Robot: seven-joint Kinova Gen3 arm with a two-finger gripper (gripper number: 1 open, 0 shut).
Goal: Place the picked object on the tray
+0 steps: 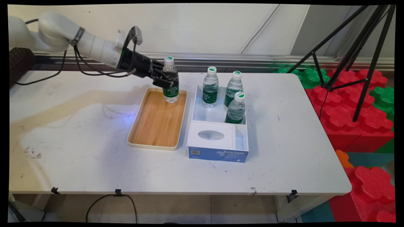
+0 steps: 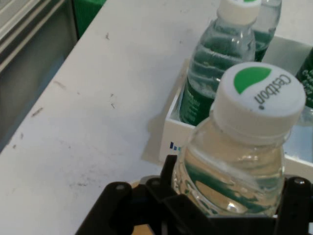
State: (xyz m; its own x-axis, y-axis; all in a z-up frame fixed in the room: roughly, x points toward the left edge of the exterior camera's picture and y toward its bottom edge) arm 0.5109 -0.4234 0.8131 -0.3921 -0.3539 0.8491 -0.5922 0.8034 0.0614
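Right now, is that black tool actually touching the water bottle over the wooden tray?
Touching. In the hand view the tool has its black fingers pressed against both sides of the water bottle.

Counter (image 1: 79, 132): white, showing stains and scuff marks.
Tripod (image 1: 356, 53): black, standing right of the counter.
Foam blocks (image 1: 363, 119): red and green, lying stacked under the tripod.
Cable (image 1: 104, 201): black, hanging below the counter's near edge.
Wall (image 1: 205, 25): pale, running behind the counter.
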